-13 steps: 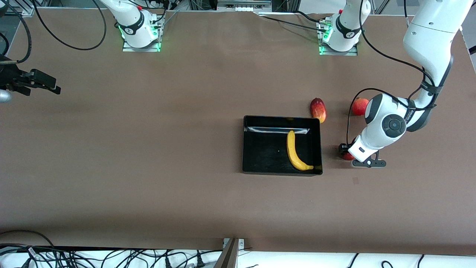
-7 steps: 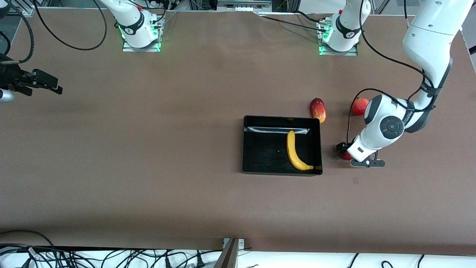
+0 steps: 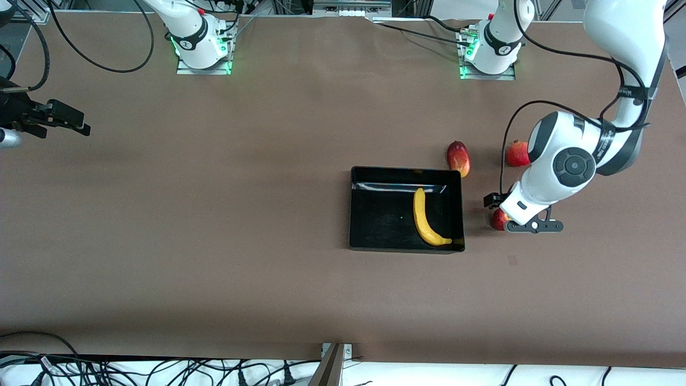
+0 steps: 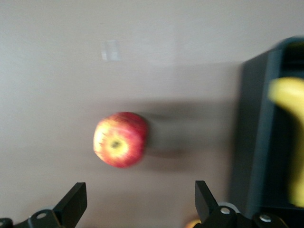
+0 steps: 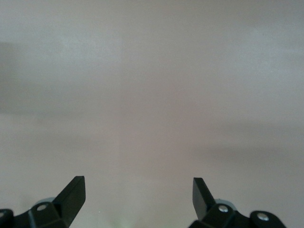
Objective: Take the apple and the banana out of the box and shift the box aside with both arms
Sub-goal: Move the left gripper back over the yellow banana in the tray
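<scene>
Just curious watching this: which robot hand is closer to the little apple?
The left gripper, open, hangs right over the apple beside the box. The right gripper waits at the right arm's table end.

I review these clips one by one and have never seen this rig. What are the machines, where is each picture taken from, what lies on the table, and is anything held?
Two white robot arms stand at a brown table. The wide picture looks down from across the table; the other two come from cameras on each arm's wrist. A black box holds a banana. Beside the box, toward the left arm's end, an apple lies on the table, with a mango and a pomegranate farther from the front camera. The left gripper is over the apple, fingers open, holding nothing. The right gripper waits at its own end, open and empty.
</scene>
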`<move>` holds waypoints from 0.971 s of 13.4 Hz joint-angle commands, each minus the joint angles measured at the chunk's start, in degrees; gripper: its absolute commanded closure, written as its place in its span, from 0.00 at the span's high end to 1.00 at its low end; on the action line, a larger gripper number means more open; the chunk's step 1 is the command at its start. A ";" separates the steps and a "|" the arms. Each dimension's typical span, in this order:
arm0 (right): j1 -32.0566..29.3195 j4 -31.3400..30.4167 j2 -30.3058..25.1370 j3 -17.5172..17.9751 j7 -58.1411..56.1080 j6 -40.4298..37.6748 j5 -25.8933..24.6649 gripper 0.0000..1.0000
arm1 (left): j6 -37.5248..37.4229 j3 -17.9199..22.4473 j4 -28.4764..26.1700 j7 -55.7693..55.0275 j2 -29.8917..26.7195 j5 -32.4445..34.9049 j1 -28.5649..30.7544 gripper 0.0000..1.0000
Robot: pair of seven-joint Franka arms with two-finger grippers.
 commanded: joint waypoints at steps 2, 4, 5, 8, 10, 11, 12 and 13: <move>0.31 1.18 0.29 -0.24 0.42 -0.91 -0.06 1.00 | 0.41 0.87 0.40 -7.91 -0.94 -3.20 -5.31 1.00; 0.31 1.18 0.29 -0.24 0.34 -0.91 -0.15 1.00 | 1.63 0.96 0.67 -10.29 0.11 -2.50 -8.91 1.00; 0.31 1.18 0.29 -0.24 0.34 -0.91 -0.15 1.00 | 3.03 0.87 1.02 -12.04 0.99 -2.32 -9.62 1.00; 0.31 1.18 0.29 -0.24 0.34 -0.91 -0.15 1.00 | 4.80 1.04 2.77 -14.87 4.23 -2.32 -12.00 1.00; 0.31 1.18 0.29 -0.24 0.34 -0.91 -0.06 1.00 | 4.80 0.78 7.15 -17.57 9.75 -1.19 -12.35 1.00; 0.40 1.18 0.29 -0.24 0.34 -0.91 -0.06 1.00 | 4.80 0.35 8.91 -21.51 11.96 3.96 -12.44 1.00; 0.31 1.18 0.29 -0.24 0.34 -0.91 -0.06 1.00 | 4.89 0.25 9.63 -25.99 13.72 7.66 -12.52 1.00; 0.31 1.18 0.29 -0.24 0.42 -0.91 -0.06 1.00 | 4.89 0.25 9.55 -27.60 13.91 9.09 -12.96 1.00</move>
